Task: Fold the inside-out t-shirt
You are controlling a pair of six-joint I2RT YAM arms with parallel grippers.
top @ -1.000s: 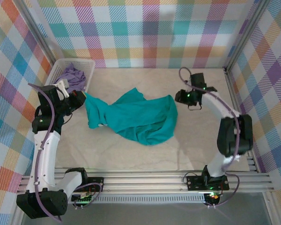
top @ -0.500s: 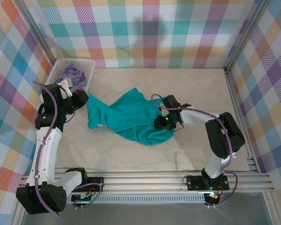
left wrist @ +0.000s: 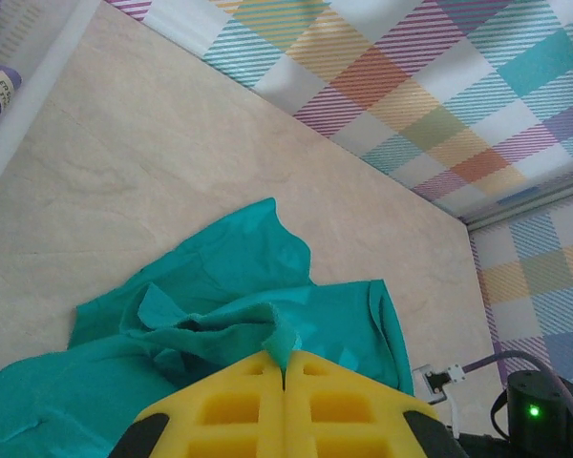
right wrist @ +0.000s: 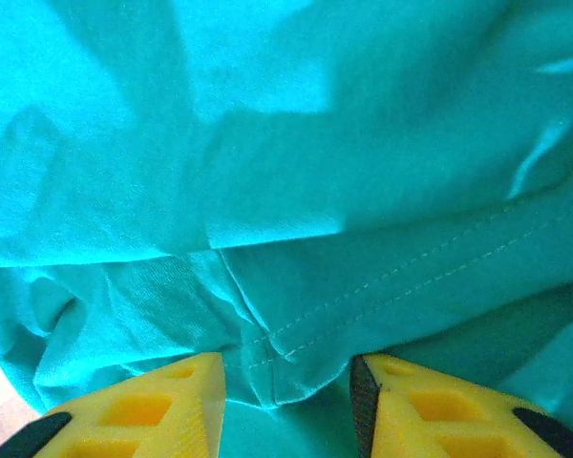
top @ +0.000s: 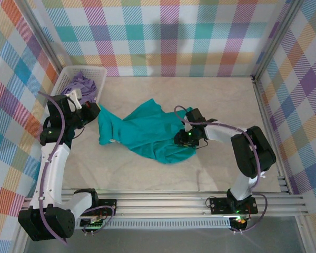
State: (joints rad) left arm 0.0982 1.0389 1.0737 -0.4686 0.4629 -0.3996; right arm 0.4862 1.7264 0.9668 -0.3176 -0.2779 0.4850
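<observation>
The inside-out t-shirt [top: 147,132] lies crumpled in a teal heap mid-table. My left gripper [top: 95,109] holds its left end well above the table. In the left wrist view the yellow fingers [left wrist: 283,355] are pressed together on a small peak of teal cloth, with the t-shirt [left wrist: 220,286] spreading away beyond. My right gripper [top: 185,138] is down on the shirt's right side. The right wrist view has its fingers [right wrist: 286,372] apart, a stitched hem fold [right wrist: 363,286] lying between them, untouched by either pad.
A white basket [top: 68,74] with a lavender garment [top: 80,84] stands at the back left, close behind my left arm. Checked walls enclose the table on three sides. Bare marbled tabletop [top: 147,168] lies in front of the shirt, and more behind it.
My right arm has swung from the back right of the table down onto the shirt's right side. The left gripper has shifted slightly, still holding the cloth.
</observation>
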